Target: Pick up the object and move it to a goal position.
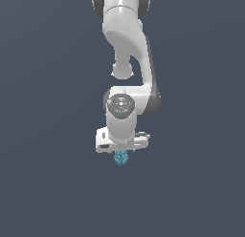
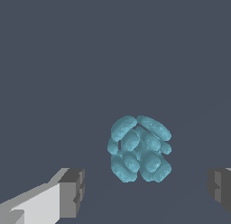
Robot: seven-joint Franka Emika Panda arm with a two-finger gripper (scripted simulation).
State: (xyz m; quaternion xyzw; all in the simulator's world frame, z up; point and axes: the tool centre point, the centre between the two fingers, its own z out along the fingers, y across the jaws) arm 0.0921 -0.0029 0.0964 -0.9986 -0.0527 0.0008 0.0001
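Note:
The object is a tiny teal-blue berry-like cluster of small bumps (image 1: 121, 157), lying on the dark grey floor just below the white hand of the arm in the exterior view. In the wrist view the cluster (image 2: 139, 148) sits between and a little beyond the two grey fingertips. My gripper (image 2: 146, 191) is open, with one finger (image 2: 72, 191) on one side and the other finger (image 2: 219, 189) at the frame's edge. Neither finger touches the cluster. In the exterior view the fingers are hidden under the hand (image 1: 122, 140).
The white arm (image 1: 129, 49) rises from the hand toward the top of the exterior view. The floor (image 1: 48, 183) is a plain dark grey surface with no other objects in view.

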